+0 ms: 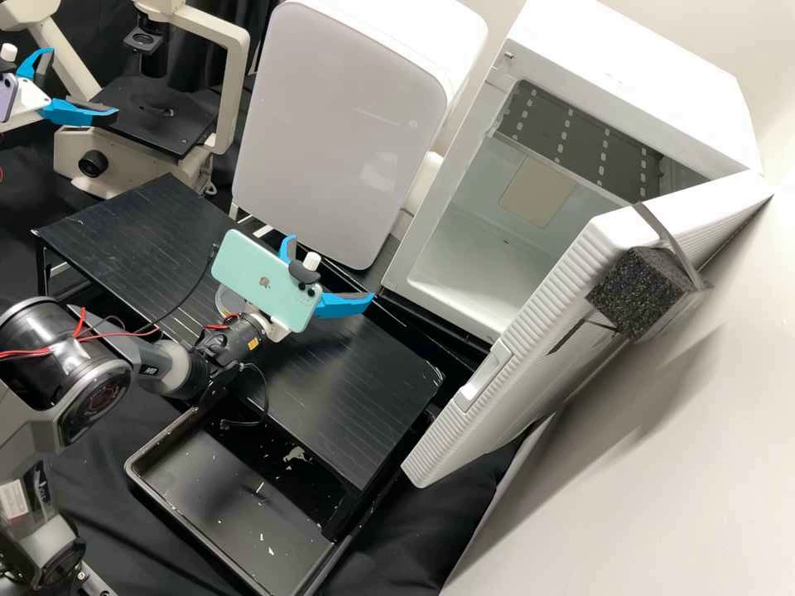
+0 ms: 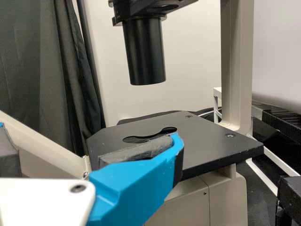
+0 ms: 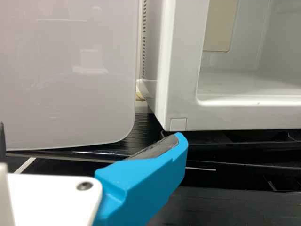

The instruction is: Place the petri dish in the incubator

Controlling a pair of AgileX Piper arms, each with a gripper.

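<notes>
The white incubator (image 1: 638, 74) stands at the right of the high view with its door (image 1: 530, 331) swung open; its front frame (image 3: 181, 80) also appears in the right wrist view. A clear curved rim (image 1: 222, 301), perhaps the petri dish, peeks out beside the phone mounted on my right arm, mostly hidden. My right gripper (image 1: 332, 266) is over the black platform, left of the incubator, its fingers apart and empty; in the right wrist view, the right gripper (image 3: 91, 131) faces the incubator's lower corner. My left gripper (image 1: 84, 82) is open by the microscope; the left wrist view shows the left gripper (image 2: 89, 132) before the stage.
The microscope stage (image 2: 207, 136) is at the back left. A pale, round-cornered device (image 1: 331, 132) stands between microscope and incubator. Below the long black platform (image 1: 356, 397) lies a black tray (image 1: 207, 488). A black foam block (image 1: 638, 294) is strapped to the incubator door.
</notes>
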